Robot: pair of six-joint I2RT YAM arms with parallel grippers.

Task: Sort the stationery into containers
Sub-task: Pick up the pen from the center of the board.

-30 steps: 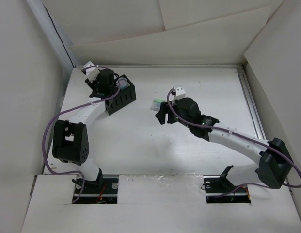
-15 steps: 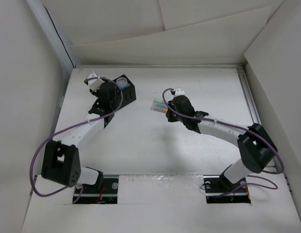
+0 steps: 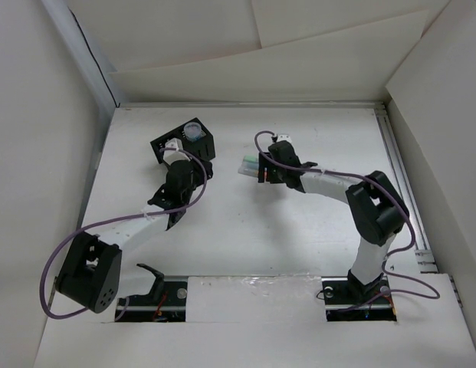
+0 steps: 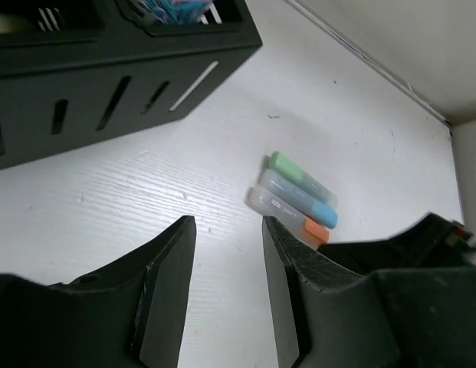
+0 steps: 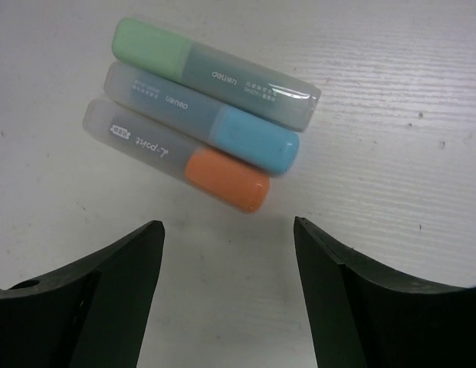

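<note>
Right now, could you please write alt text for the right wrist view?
Three highlighters lie side by side, touching, on a white table: green, blue, orange. The jaws stand open just short of them, holding nothing.

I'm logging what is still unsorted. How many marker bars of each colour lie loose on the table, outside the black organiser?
Green bar: 1
Blue bar: 1
Orange bar: 1
Total: 3
</note>
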